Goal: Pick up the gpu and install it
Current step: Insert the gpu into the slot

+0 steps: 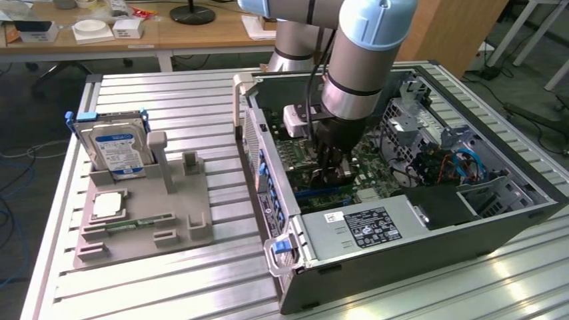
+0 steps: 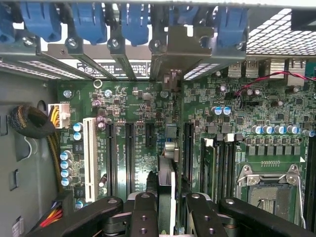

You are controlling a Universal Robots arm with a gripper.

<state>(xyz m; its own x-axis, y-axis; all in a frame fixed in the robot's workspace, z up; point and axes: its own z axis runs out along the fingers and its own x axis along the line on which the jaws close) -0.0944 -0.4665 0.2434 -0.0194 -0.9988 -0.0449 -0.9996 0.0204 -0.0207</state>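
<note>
The gpu stands edge-on between the gripper fingers, clamped narrowly, its silver bracket reaching toward the rear slot openings of the computer case. It sits over a motherboard expansion slot, so pickup looks done and seating appears underway or nearly finished. Beside the case, the desk's grey holder carries a hard drive and a memory stick.

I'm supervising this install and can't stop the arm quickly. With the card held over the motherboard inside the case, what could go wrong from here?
1. The gripper holds the gpu edge-on among several parallel expansion slots; a slight offset could press it beside a slot rather than into one.
2. The card's silver bracket sits close to the blue retention clips and could catch there.
3. The arm is deep in the computer case, near loose cables.
</note>
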